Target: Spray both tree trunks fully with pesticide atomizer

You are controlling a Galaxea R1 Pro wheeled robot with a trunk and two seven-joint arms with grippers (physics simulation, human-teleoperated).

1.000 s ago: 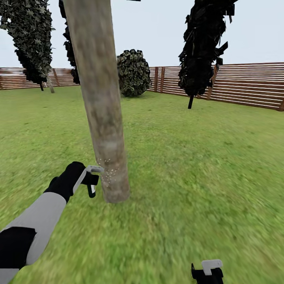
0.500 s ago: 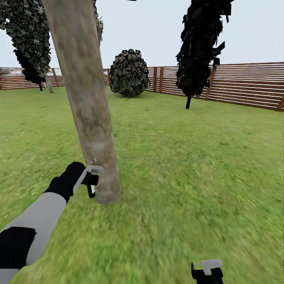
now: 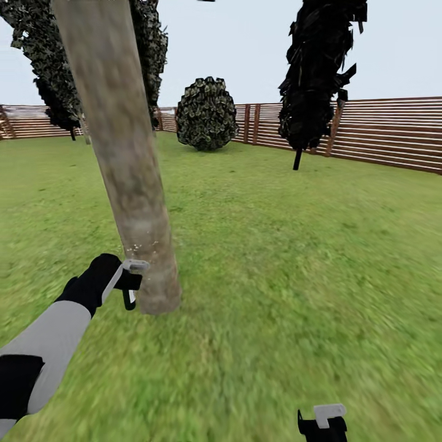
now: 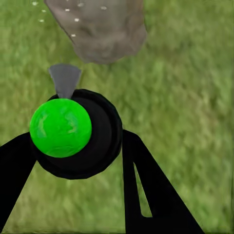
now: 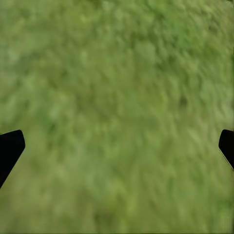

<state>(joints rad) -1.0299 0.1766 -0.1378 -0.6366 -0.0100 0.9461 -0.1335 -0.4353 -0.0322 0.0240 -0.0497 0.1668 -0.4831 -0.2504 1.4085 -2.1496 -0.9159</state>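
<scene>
Pesticide atomizer (image 4: 66,131) sits clamped in the left gripper (image 3: 126,283), its pale nozzle aimed at the foot of the tree trunk (image 3: 126,166), just beside the bark. Pale droplets (image 4: 73,14) speckle the lower trunk. What the bottle contains cannot be seen. Right gripper (image 5: 117,144) hangs spread wide over the lawn (image 3: 294,245), holding nothing. A slatted fence (image 3: 387,132) borders the grass.
</scene>
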